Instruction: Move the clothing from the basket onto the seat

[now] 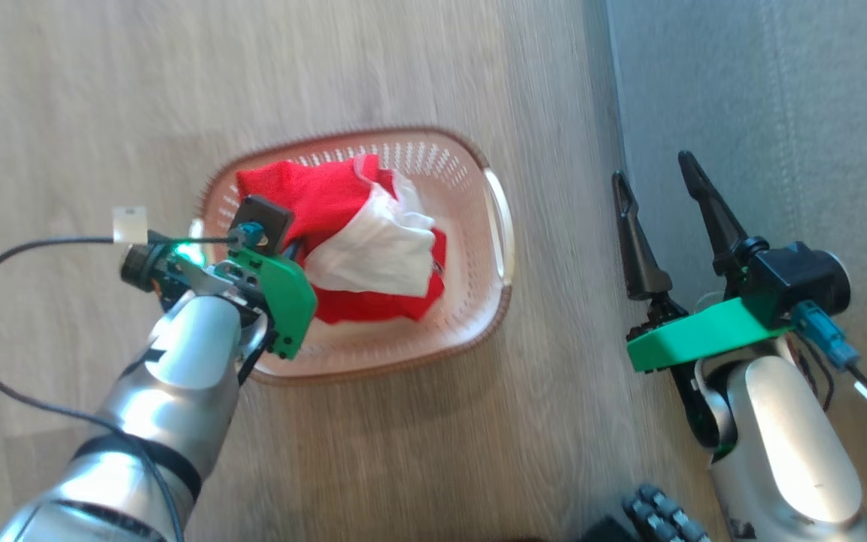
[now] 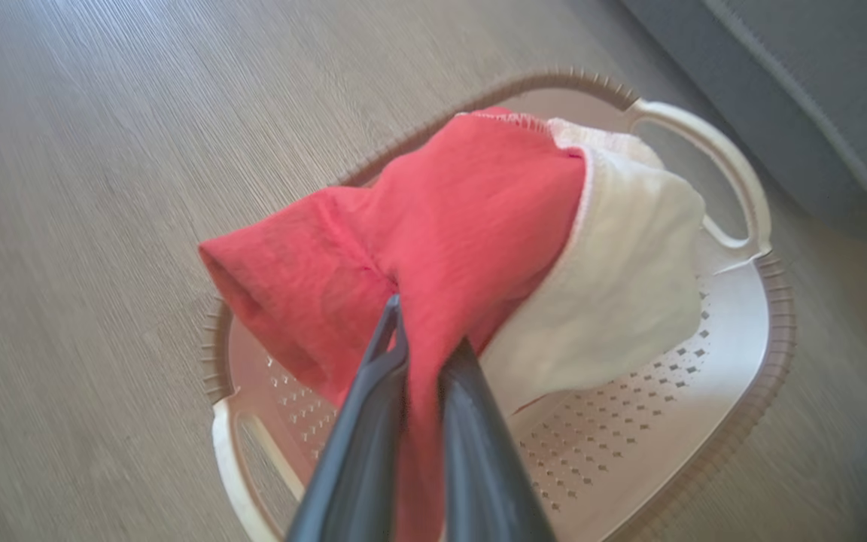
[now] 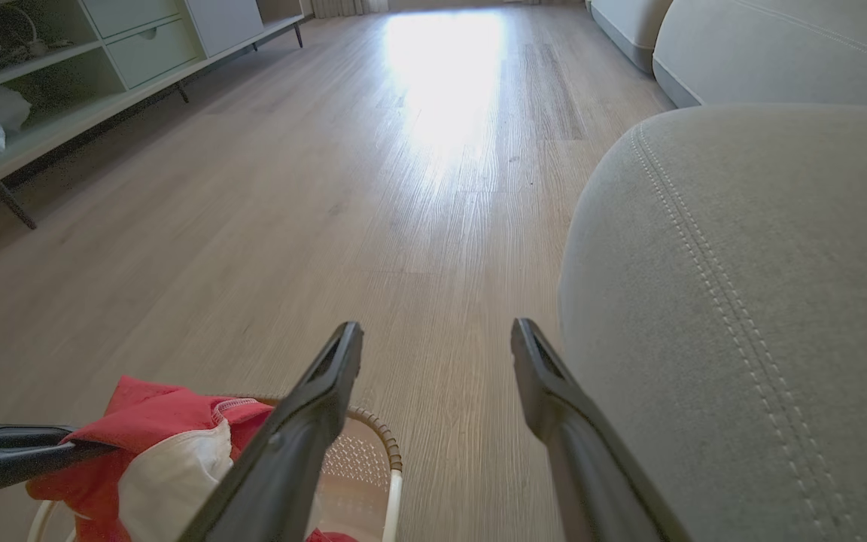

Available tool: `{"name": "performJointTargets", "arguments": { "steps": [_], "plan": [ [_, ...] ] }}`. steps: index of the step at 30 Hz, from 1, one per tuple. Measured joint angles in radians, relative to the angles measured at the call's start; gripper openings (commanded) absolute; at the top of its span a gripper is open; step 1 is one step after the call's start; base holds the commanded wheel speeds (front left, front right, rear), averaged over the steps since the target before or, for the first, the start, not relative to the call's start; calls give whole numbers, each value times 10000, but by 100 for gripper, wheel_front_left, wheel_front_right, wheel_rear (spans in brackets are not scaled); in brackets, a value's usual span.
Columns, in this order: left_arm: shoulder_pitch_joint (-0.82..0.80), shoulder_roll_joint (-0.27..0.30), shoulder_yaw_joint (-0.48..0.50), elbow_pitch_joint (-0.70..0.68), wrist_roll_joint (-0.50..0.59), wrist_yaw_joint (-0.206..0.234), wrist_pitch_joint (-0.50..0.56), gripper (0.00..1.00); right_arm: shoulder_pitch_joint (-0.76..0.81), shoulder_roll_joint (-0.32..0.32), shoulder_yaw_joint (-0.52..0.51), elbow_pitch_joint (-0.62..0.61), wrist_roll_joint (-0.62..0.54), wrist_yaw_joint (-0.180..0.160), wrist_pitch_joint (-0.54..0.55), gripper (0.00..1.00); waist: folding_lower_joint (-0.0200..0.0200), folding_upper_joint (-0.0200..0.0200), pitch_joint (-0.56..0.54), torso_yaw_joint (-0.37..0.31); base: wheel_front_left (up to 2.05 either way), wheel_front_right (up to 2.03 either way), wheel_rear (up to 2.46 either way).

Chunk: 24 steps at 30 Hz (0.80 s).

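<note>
Left gripper point(image 2: 427, 331) is clamped on a red fold of the clothing point(image 2: 479, 218) bunched over the basket point(image 2: 704, 361); lift until the white half clears the rim before swinging to the seat point(image 1: 765, 90) beside the empty, wide-spread right gripper point(image 1: 652, 167)

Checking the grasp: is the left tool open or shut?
Shut on the red-and-white fabric garment: the left tool pinches a red fold between its dark fingers, over the cream perforated plastic basket.
</note>
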Motion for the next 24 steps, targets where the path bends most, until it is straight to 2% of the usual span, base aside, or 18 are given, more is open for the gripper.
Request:
{"name": "performJointTargets", "arguments": {
  "steps": [12,17,24],
  "plan": [
    [1920,435,780,-3103,-222,514,-10,0,494,-21,215,782,-236,0,0,100,0,0,-2168,448,0,0,0],
    [2713,504,1553,-4579,-334,840,-10,0,664,-25,98,917,-236,0,0,100,0,0,-3048,556,0,0,0],
    [3711,483,2711,-6880,-334,936,-10,0,1284,-35,27,1062,-232,0,0,100,0,0,-4100,711,0,0,0]
  ]
}}
